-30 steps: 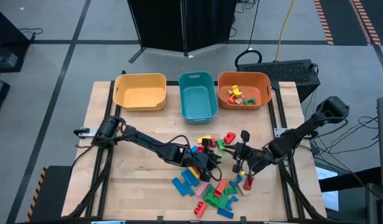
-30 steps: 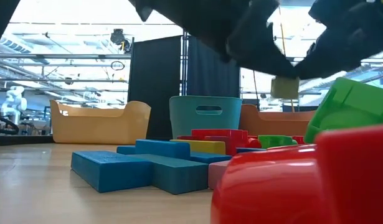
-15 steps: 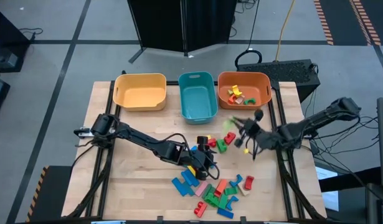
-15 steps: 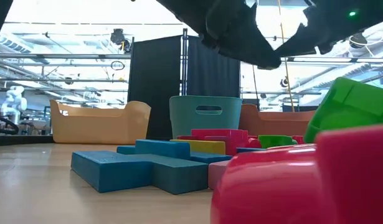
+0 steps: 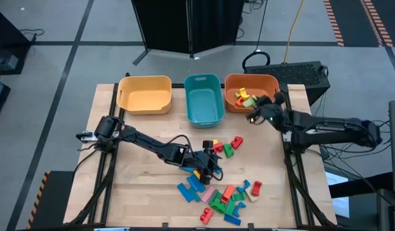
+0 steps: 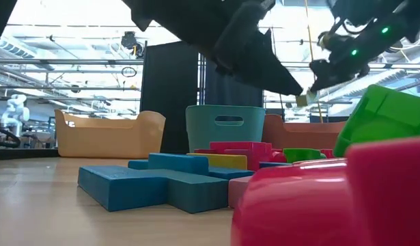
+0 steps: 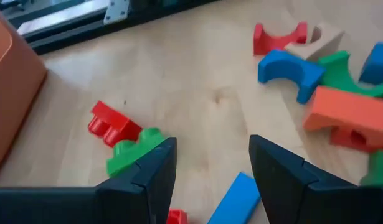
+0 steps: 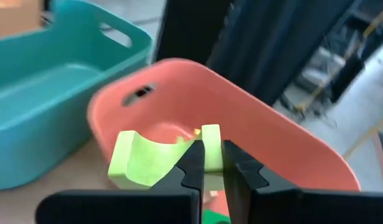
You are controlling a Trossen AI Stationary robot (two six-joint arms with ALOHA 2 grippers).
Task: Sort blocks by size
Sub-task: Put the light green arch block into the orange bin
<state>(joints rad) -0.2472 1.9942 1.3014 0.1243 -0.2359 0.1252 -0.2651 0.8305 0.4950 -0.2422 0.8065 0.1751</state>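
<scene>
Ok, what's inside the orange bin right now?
The orange bin holds a few small blocks in yellow, green and red. The right gripper, shut on a light green piece, hangs at its front rim and hides that side's contents.

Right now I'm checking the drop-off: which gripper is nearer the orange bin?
Right. The right gripper hangs at the orange bin rim; the left gripper is down by the block pile.
</scene>
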